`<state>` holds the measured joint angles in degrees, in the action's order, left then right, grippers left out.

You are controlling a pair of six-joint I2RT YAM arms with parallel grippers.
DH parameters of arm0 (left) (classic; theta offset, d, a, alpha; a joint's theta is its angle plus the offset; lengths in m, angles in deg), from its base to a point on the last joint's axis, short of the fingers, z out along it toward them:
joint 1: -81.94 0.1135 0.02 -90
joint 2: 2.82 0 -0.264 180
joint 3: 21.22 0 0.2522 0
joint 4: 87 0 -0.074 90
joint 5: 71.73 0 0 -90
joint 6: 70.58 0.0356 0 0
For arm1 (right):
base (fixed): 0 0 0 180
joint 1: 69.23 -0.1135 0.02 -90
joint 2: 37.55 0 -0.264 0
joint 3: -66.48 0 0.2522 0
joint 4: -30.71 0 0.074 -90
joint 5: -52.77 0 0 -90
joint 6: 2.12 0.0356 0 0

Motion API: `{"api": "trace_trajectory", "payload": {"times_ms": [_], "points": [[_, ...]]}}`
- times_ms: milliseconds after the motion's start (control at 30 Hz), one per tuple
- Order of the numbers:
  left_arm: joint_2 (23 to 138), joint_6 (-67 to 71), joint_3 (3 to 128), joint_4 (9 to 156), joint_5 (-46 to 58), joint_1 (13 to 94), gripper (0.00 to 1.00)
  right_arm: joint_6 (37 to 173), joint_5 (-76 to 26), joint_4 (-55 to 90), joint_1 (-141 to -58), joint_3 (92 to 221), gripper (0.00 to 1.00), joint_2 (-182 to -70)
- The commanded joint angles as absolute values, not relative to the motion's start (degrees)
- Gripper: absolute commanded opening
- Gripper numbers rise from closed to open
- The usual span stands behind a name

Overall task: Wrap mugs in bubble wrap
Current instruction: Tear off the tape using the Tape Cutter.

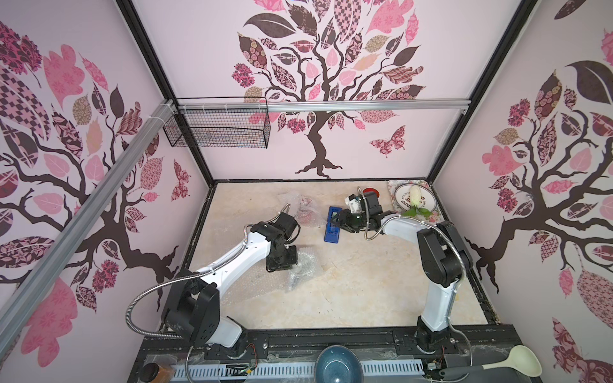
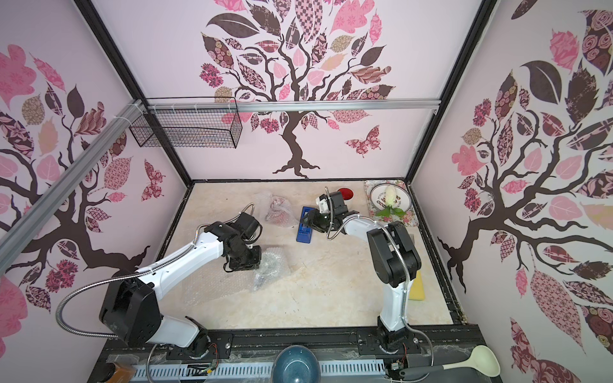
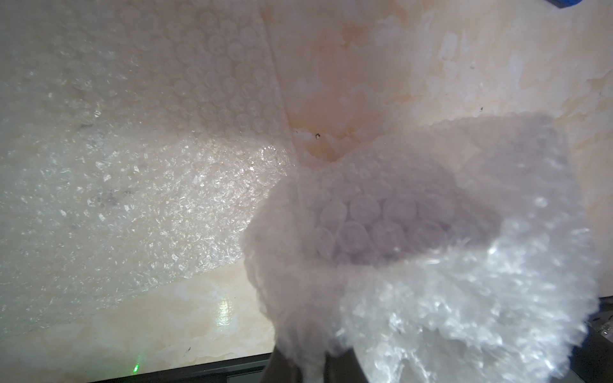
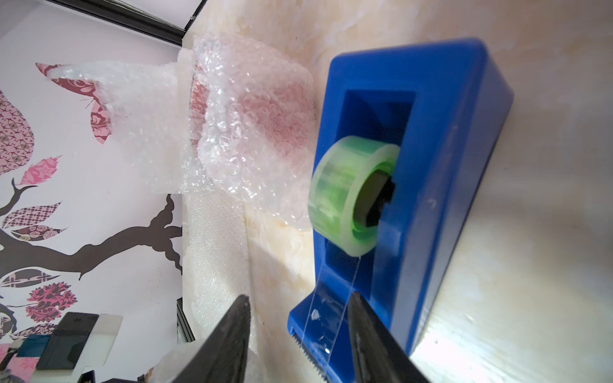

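Left tool (image 3: 306, 364): pressed together, pinching bubble wrap (image 3: 431, 298) bundled round the lavender mug (image 3: 391, 225), left half of the tabletop (image 1: 348, 291). Right tool (image 4: 298, 298): spread astride the tape strip (image 4: 331, 298) at the blue dispenser (image 4: 441, 132). Likely hazards: tape fouling a finger, dispenser sliding when pulled, wrap springing loose.

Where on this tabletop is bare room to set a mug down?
Barest: the near-centre tabletop, between the bubble wrap sheet and the right arm's base. Crowded: the far side, with wrapped mug, tape dispenser, right gripper and plate tray.
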<state>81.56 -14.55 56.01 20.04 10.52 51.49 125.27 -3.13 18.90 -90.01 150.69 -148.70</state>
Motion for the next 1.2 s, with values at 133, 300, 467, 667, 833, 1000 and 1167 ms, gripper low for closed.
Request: {"api": "trace_trajectory", "payload": {"times_ms": [133,300,467,667,833,1000,1167], "points": [[79.2,-14.9,55.7,21.6,9.5,51.7,0.00,126.3,-3.3,20.4,-89.6,153.6,0.50,-153.2],[79.1,-14.8,55.7,21.5,9.6,51.8,0.00,126.8,-2.7,21.4,-89.6,153.8,0.50,-154.4],[79.2,-14.8,55.8,21.6,9.7,51.7,0.00,128.8,-1.9,24.1,-89.6,151.8,0.49,-154.4],[79.4,-14.6,55.9,21.5,9.3,51.7,0.00,134.1,-2.0,32.2,-89.4,145.7,0.49,-152.3],[79.3,-14.4,56.1,21.4,9.3,51.8,0.00,137.9,-1.3,38.4,-89.1,142.8,0.50,-151.8],[79.3,-14.4,56.0,21.4,9.1,51.8,0.00,139.8,-1.3,41.6,-88.4,139.6,0.50,-150.6],[79.4,-14.4,55.9,21.8,8.6,51.8,0.00,140.6,0.0,43.5,-87.2,137.9,0.51,-149.5]]}}
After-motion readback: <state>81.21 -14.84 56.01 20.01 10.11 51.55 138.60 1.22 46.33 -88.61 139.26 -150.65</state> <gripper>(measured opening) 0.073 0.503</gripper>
